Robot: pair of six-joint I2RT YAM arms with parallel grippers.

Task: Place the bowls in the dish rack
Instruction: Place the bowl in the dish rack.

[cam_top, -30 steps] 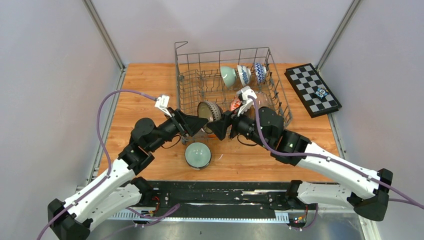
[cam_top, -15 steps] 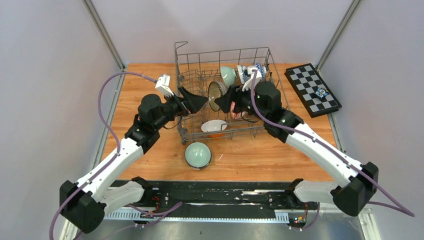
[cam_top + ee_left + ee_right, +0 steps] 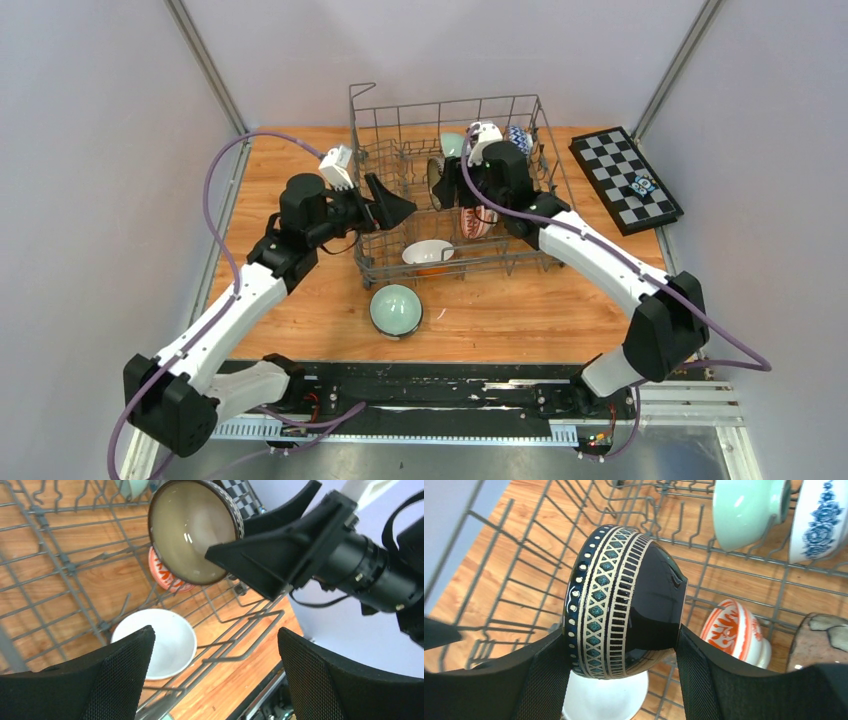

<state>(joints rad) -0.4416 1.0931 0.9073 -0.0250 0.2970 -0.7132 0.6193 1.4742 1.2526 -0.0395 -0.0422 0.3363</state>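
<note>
1. Right hand (image 3: pixel 621 632): it is clamped on the dark-rimmed beige ceramic bowl (image 3: pixel 624 605), with one finger by the rim and the other by the foot. I see the bowl held on edge, its mouth turned toward the left arm.
2. The bowl hangs over the middle of the large grey wire dish rack (image 3: pixel 385 160). I cannot tell whether it touches the tines.
3. My left hand (image 3: pixel 215 680) has its fingers spread wide with nothing between them. It sits over the rack's left side, facing the bowl's beige inside.
4. Inside the rack, a white-lined orange bowl (image 3: pixel 430 255) sits upright by the near wall. A red-white patterned bowl (image 3: pixel 731 630) lies on its side just beyond it.
5. Along the far row, a pale green bowl (image 3: pixel 744 510) and a blue-white patterned bowl (image 3: pixel 819 520) stand on edge, side by side.
6. A second pale green bowl (image 3: pixel 396 308) sits upright on the wooden bench (image 3: pixel 520 310), just in front of the rack.
7. A black-and-white chequered board (image 3: pixel 625 178) lies at the bench's far right, apart from the rack.
</note>
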